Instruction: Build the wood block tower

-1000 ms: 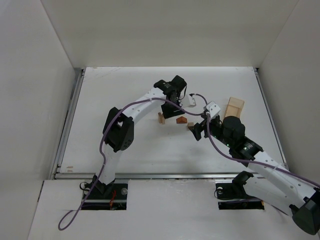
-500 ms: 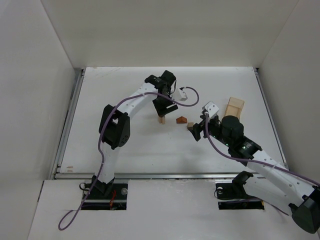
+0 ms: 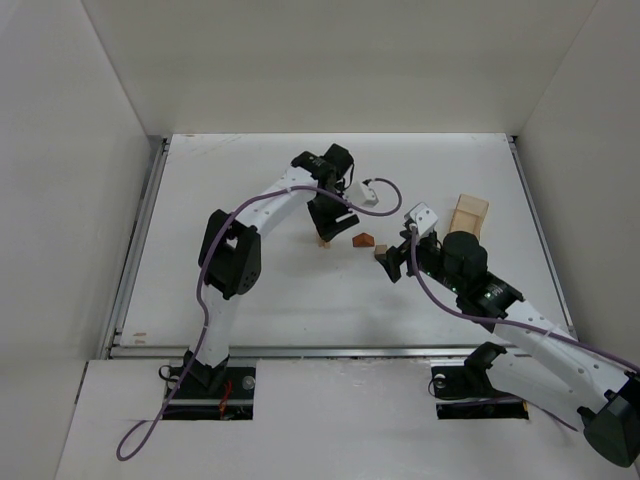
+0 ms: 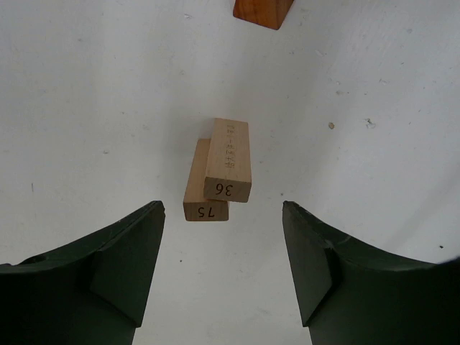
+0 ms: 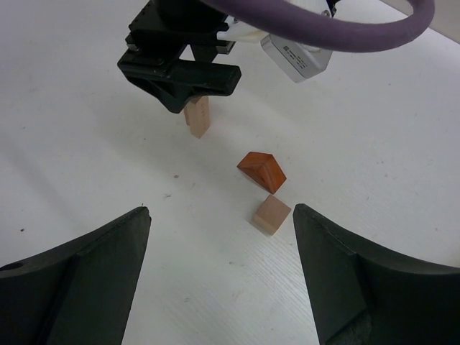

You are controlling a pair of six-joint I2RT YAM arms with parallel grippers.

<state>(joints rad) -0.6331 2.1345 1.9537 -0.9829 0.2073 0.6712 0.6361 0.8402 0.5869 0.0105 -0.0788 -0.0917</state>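
Wood block tower (image 5: 197,115) not yet built: only its post stands, mid-frame in the top view, and it carries nothing. Nearest, low in the right wrist view, my right gripper (image 5: 221,215) hangs with jaws spread wide and empty. A small pale cube (image 5: 271,213) lies loose on the white table (image 5: 86,165) between the fingers but touching neither. Just beyond it, centre frame, is the reddish-brown roof-shaped piece (image 5: 261,172), smooth-faced with a sloped top, lying beside the cube; I cannot tell whether they touch. Farther, upper left of that view, my left gripper (image 4: 221,223) hovers over the post, jaws apart and clear on both sides, gripping nothing. From the left wrist the post reads as two slim pale tan sticks pressed together, square-cut, with matte grain and numbers stamped on the ends. A larger tan box (image 3: 467,215) sits right of centre in the top view. My judgement: base set, stacking next. That calls for a centred pinch on a very small piece and a level, gentle release onto a narrow top.
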